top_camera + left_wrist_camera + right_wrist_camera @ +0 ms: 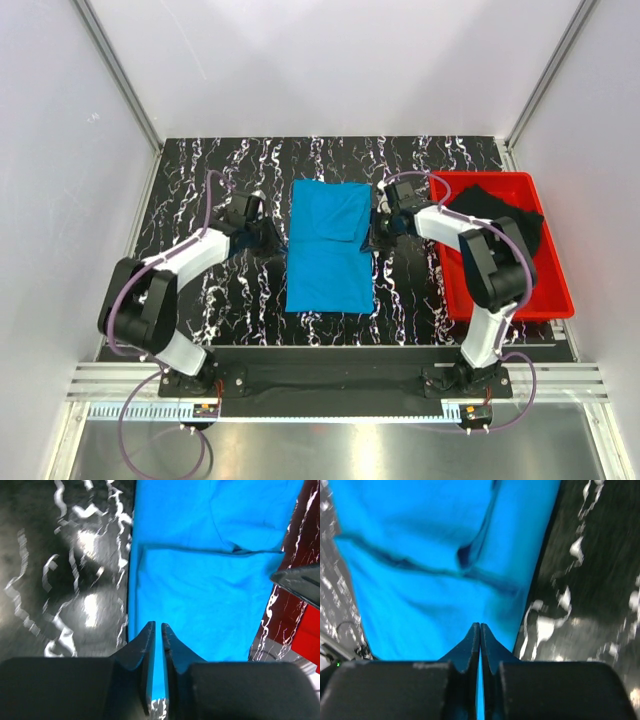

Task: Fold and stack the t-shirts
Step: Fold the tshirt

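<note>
**White booth, marbled table: both grippers closed at the blue shirt's sides**

White panels wall in the black, white-veined table on three sides. Two arms reach in from the near edge. The left arm angles toward the middle, and the right arm bends back over a red plastic tray at the table's right side.

At the centre of the table lies the sky-blue t-shirt, flat and folded into a tall rectangle. A folded layer lies over its near half and ends in a crease across the cloth. It sits well apart from the tray, between the two grippers.

The black t-shirt is bunched loosely in the far part of the tray, unfolded.

The left gripper is at the blue shirt's left edge. Its jaws are drawn almost together, with only a thin slit between them and blue showing through it. The right gripper is at the shirt's right edge, its fingertips meeting over the cloth. From where I stand I cannot tell whether either one has fabric pinched between its fingers or is only closed just above it.
</note>
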